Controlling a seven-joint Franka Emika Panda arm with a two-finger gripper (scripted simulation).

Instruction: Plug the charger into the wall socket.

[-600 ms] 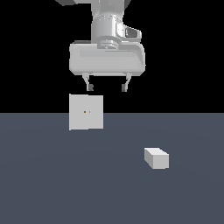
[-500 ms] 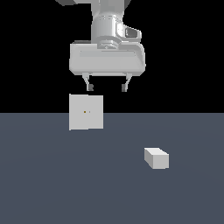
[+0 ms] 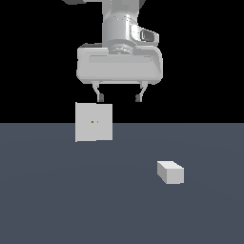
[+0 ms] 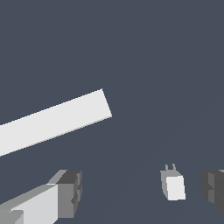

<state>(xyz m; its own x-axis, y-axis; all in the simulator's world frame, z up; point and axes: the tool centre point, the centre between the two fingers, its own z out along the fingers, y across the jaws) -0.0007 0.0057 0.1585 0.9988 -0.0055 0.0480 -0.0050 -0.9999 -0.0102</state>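
Gripper hung open and empty up high since we hadn't grabbed the charger for the socket yet.

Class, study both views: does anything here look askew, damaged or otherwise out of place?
Nothing stands out. The wall socket stands upright and whole. The charger lies apart from it on the floor, intact, two prongs showing in the wrist view. The tool hangs open above, holding nothing.
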